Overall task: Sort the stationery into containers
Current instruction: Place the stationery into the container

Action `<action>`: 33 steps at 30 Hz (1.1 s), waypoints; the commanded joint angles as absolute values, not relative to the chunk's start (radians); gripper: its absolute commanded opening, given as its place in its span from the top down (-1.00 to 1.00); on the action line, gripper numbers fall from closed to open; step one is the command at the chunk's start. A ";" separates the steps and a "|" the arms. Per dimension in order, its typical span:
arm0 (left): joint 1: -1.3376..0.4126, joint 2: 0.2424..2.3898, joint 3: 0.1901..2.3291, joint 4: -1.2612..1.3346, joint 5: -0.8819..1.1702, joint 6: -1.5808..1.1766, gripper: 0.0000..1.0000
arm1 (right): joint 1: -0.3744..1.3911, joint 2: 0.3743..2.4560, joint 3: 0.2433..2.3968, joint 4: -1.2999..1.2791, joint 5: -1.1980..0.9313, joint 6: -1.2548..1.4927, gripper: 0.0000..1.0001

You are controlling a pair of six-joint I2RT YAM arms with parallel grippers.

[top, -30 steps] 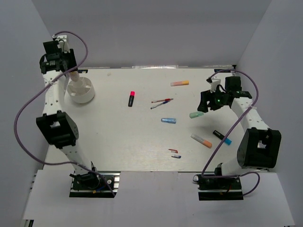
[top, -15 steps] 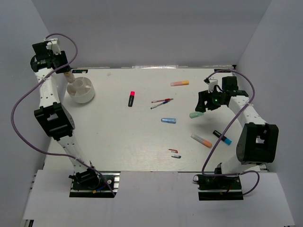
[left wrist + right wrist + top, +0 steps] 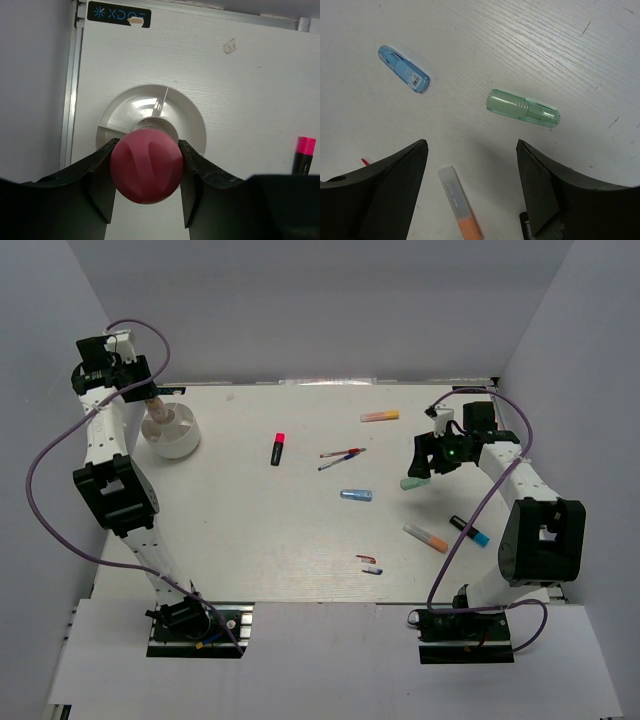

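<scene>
Right now the pink round-topped stick is clamped upright between the fingers of my left end effector, with its domed top towards the wrist camera. It hangs over the middle of the white bowl, which sits at the far left corner of the bench; I cannot tell whether the stick's lower end touches the bowl's dividers. Just to the right of the bowl lies a black highlighter with a pink cap.

Over on the right side, my right end effector hovers released, jaws spread wide and grasping nothing. Below it the mint marker lies flat on the bench, with the blue marker well apart to its left and a clear-and-orange marker nearer. Two thin pens lie mid-bench, and another orange marker lies near the far edge
</scene>
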State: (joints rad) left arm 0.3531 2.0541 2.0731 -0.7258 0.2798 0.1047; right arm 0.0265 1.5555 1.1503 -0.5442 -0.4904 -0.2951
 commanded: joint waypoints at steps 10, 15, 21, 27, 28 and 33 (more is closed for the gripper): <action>0.342 2.016 2.008 -0.638 0.310 0.103 0.79 | 0.028 1.557 1.200 -0.525 -0.503 -0.293 -0.54; 0.333 1.955 1.884 -0.528 0.348 0.110 0.35 | 0.026 1.546 1.187 -0.517 -0.505 -0.287 -0.54; 0.333 1.925 1.799 -0.466 0.365 0.107 0.06 | 0.025 1.539 1.193 -0.526 -0.502 -0.285 -0.53; 0.333 1.824 1.793 -0.422 0.399 0.091 -0.33 | 0.026 1.522 1.189 -0.528 -0.499 -0.288 -0.54; 0.333 1.803 1.801 -0.425 0.397 0.083 -0.36 | 0.022 1.522 1.189 -0.526 -0.503 -0.285 -0.54; 0.333 1.743 1.838 -0.442 0.426 0.098 -0.71 | 0.026 1.514 1.186 -0.525 -0.506 -0.275 -0.54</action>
